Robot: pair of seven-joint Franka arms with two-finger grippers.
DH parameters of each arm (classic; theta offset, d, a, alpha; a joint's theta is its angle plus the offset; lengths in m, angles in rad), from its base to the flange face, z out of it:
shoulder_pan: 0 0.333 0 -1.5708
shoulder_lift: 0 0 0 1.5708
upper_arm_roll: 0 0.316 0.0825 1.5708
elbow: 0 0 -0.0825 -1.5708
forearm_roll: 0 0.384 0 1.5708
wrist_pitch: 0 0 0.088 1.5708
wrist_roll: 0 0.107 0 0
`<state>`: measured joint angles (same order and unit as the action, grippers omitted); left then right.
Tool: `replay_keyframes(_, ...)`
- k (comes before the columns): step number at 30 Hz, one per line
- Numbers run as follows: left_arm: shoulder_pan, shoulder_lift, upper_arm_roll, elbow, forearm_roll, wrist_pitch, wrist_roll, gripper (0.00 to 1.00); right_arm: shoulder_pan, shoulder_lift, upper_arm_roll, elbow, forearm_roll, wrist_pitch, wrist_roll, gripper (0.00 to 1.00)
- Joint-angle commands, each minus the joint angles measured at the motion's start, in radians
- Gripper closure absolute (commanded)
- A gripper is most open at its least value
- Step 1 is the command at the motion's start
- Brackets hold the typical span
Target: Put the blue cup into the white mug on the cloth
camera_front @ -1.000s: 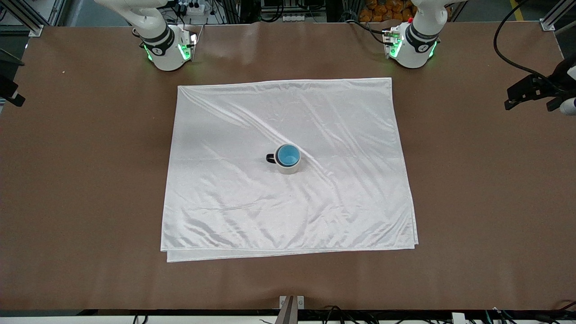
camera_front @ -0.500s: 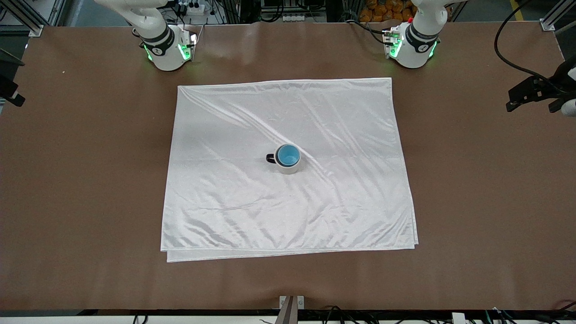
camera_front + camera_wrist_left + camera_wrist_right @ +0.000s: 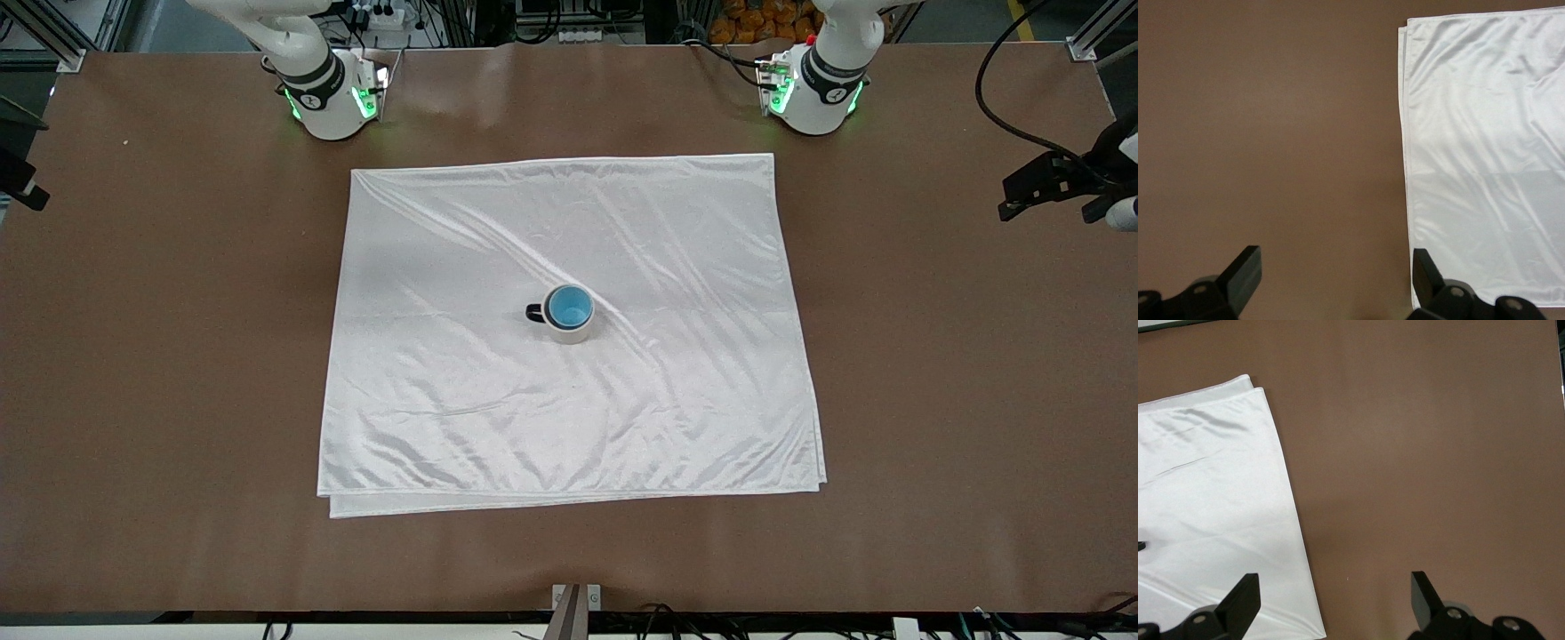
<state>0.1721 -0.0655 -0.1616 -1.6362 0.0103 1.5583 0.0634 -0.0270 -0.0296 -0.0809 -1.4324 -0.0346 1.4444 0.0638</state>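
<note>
**Blue cup sits inside white mug at the middle of the cloth**

The brown table (image 3: pixel 160 356) carries a large, shiny white cloth (image 3: pixel 444 400), roughly square, folded double, with wrinkles running diagonally across it. Its doubled edge shows along the side nearest the front camera.

Both arms wait, drawn back to the ends of the table. The left gripper (image 3: pixel 1337 280) hangs over bare table just beside the cloth's edge at the left arm's end, its fingers spread wide and holding nothing. The right gripper (image 3: pixel 1335 603) hangs by the cloth's edge at the right arm's end, partly over the cloth and partly over bare table, fingers likewise spread wide and empty.

The white mug (image 3: pixel 570 333) stands upright near the middle of the cloth, its small black handle pointing toward the right arm's end of the table. The blue cup (image 3: pixel 569 308) is nested inside the mug, upright, its bright blue inside facing up and its rim showing just within the mug's rim.
</note>
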Motion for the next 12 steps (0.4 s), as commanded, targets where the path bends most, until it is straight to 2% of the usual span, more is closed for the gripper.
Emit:
replay_keyframes(1, 0.006, -0.019, -0.002, -0.024, 0.019, 0.017, 0.026, 0.00, 0.001, 0.000, -0.002, 0.015, 0.002, -0.007, -0.015, 0.00)
replay_keyframes(12, 0.006, -0.019, -0.002, -0.024, 0.017, 0.017, 0.026, 0.00, 0.001, -0.001, -0.002, 0.013, 0.001, -0.007, -0.019, 0.00)
